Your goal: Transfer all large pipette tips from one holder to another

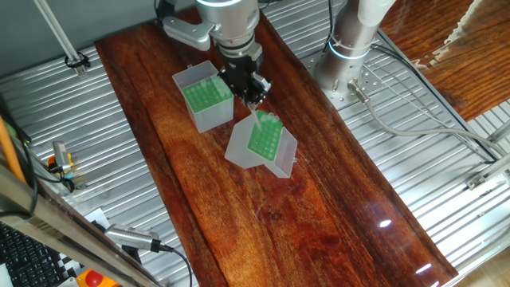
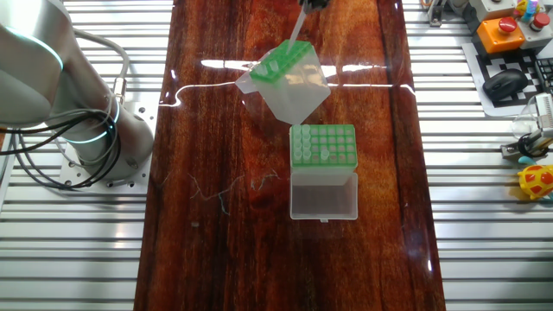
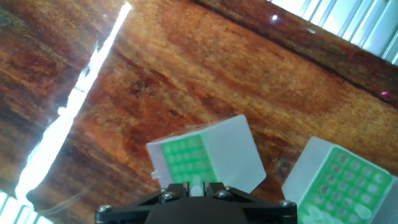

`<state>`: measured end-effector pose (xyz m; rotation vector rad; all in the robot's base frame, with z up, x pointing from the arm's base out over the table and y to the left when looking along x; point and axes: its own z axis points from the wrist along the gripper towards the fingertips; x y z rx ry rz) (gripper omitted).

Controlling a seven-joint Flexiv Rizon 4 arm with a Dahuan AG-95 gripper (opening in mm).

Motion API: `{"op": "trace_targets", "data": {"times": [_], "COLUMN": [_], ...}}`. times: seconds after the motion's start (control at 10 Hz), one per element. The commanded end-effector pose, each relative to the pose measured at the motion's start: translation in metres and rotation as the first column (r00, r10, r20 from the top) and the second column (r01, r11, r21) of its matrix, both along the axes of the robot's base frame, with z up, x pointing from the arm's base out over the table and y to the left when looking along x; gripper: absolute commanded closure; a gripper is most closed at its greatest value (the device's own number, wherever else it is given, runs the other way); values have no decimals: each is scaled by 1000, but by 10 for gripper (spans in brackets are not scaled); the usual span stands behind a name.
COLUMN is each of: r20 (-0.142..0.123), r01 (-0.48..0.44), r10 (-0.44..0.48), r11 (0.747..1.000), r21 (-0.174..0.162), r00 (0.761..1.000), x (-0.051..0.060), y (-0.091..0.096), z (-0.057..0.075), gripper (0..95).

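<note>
My gripper (image 1: pixel 253 94) is shut on a large pipette tip (image 1: pixel 257 113), a slender whitish cone that hangs down from the fingers. The tip (image 2: pixel 295 28) reaches the green rack of the grey-sided box (image 1: pixel 263 143), which stands tilted on an edge with its whitish lid (image 2: pixel 298 97) open. I cannot tell whether the tip sits in a hole. The whitish box (image 1: pixel 209 100) with the clear tray-like lid (image 2: pixel 324 197) stands flat beside it and holds several tips in its rack (image 2: pixel 322 145). In the hand view the tip (image 3: pixel 196 186) shows between the fingers above the tilted box (image 3: pixel 183 155).
Both boxes stand on a dark wooden board (image 1: pixel 199 207) laid over slatted metal. The robot's base (image 2: pixel 78 112) is bolted beside the board. An orange button box (image 2: pixel 501 34), a mouse (image 2: pixel 505 84) and a keyboard (image 1: pixel 24 255) lie off the board.
</note>
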<state>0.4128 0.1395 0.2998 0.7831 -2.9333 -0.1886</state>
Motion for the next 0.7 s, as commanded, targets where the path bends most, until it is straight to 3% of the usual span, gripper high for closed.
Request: {"op": "trace_targets", "data": {"times": [0.1, 0.3, 0.5, 0.7], "r20": [-2, -5, 0, 1], "r01": [-6, -18, 1, 9], "r10": [6, 18, -1, -9], "r11": [1000, 1000, 1000, 999], "r21": [2, 2, -13, -38], "r00": [1000, 1000, 1000, 1000], "x": [-2, -5, -18, -18], "y": [2, 11, 34, 34], "z": [4, 9, 1, 1], "gripper": [950, 950, 950, 950]}}
